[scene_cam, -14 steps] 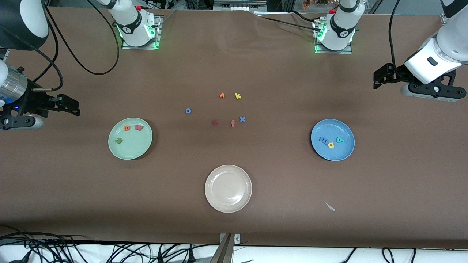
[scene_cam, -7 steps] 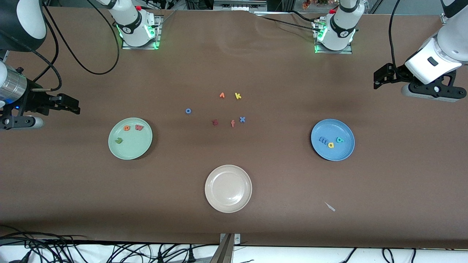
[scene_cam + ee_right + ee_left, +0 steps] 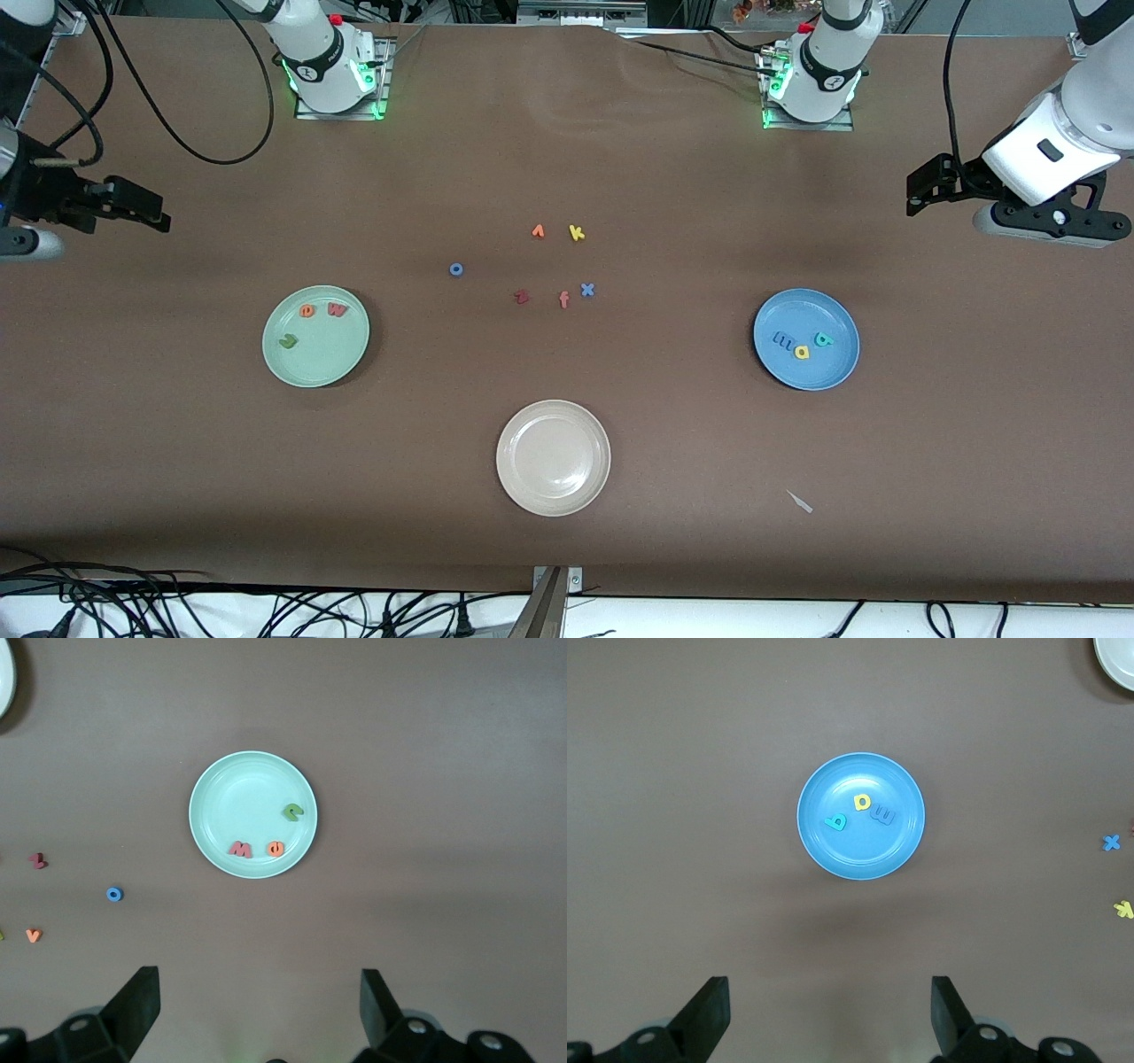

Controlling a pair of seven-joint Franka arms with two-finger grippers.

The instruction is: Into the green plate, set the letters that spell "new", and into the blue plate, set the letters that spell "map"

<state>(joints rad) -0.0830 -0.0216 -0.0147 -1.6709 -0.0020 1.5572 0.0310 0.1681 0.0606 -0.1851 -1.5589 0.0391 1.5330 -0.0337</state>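
Right gripper [image 3: 142, 206], upper left of the front view, stands over bare table with jaws spread wide and nothing between them. Left gripper [image 3: 926, 184], upper right, likewise open and empty.

Olive n [image 3: 288, 340], orange e [image 3: 307, 310] and pinkish-red w [image 3: 337, 309] lie in the green plate [image 3: 341, 363], left of centre. Blue m [image 3: 784, 338], yellow a [image 3: 802, 352] and teal p [image 3: 824, 338] lie in the blue plate [image 3: 833, 372], right of centre.

Judgement: sorting looks incomplete. Both arms are high and clear of the plates, disturbing nothing.
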